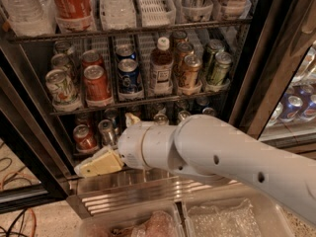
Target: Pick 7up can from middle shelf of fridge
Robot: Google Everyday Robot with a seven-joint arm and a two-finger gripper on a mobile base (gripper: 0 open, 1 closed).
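The 7up can, whitish-silver with green and red markings, stands at the left front of the middle shelf of the fridge. More of the same cans stand behind it. My gripper is below and to the right of the can, in front of the lower shelf, apart from it. One yellowish finger points down-left and the other tip shows above the wrist. They stand apart and hold nothing. My white arm covers the lower right of the fridge.
On the middle shelf a red cola can, a blue can, a bottle and brown and green cans stand to the right. Red and silver cans are on the lower shelf. Clear bins lie below.
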